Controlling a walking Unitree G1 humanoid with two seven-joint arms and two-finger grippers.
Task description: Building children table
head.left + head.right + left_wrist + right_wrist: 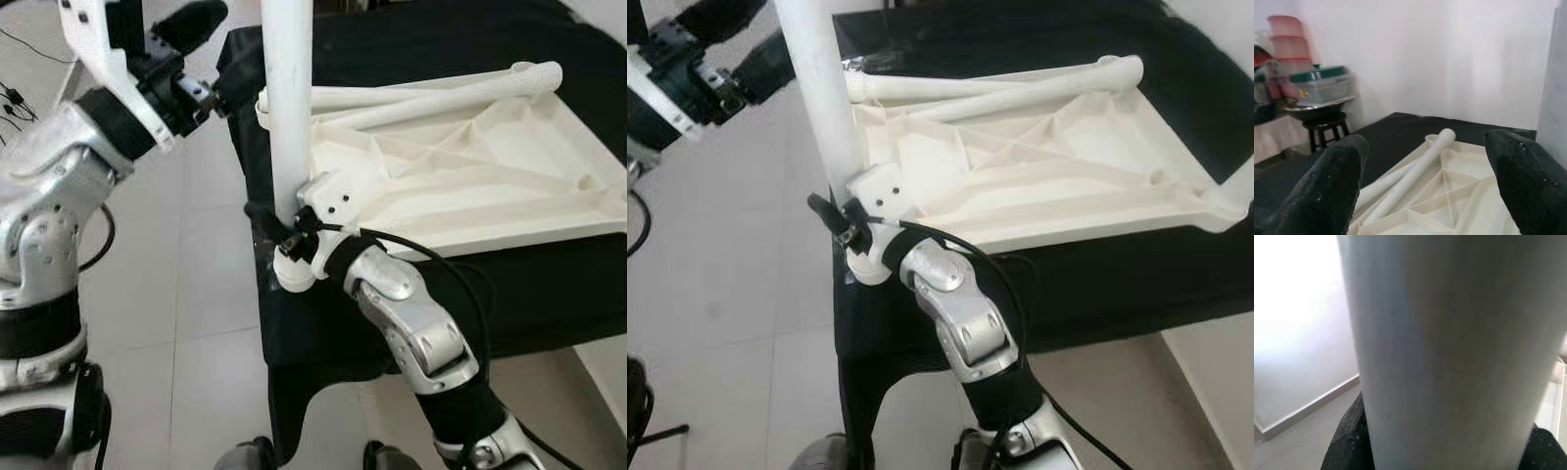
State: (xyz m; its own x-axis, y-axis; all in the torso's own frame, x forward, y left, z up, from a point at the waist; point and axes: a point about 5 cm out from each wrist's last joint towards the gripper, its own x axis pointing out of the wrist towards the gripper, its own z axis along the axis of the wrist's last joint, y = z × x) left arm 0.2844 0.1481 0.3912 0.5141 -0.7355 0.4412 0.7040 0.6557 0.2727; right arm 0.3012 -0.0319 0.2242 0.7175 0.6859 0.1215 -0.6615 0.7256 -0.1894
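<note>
A white plastic tabletop (509, 196) lies upside down on a black-covered surface, ribs facing up. One white table leg (289, 98) stands upright at its near left corner socket. My right gripper (284, 233) is shut on that leg low down, just above the socket; in the right wrist view the leg (1449, 347) sits between the black fingers (1349, 440). Two more white legs (431, 93) lie along the tabletop's far edge. My left gripper (201, 61) is raised left of the upright leg, open and holding nothing, its fingertips (1327, 186) spread wide.
The black cloth (441, 39) drapes over the surface's near edge. Pale tiled floor (186, 294) runs along the left side, with cables (15, 98) at the far left. A stool stacked with plastic containers (1322, 88) stands by the white wall.
</note>
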